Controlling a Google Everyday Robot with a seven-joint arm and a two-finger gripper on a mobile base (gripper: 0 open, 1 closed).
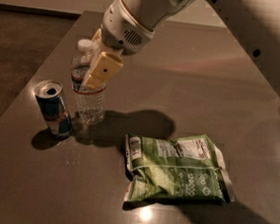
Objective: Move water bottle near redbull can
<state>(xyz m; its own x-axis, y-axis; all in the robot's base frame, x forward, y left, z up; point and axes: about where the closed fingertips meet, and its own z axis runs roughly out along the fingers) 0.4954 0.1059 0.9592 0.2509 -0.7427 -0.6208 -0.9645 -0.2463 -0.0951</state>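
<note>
The water bottle (89,96) is a clear ribbed bottle with a white cap and a dark label band. It stands upright on the table, just right of the redbull can (54,108). The can is blue and silver with an open silver top, and stands upright near the table's left edge. My gripper (94,62) reaches down from the upper right and is opening around the water bottle at its upper half. One tan finger (102,69) lies across the front of the bottle; the other finger is behind it.
A green snack bag (176,168) lies flat on the grey table (192,79), right of and in front of the bottle. The table's left edge runs close to the can. The arm's white body crosses the upper right.
</note>
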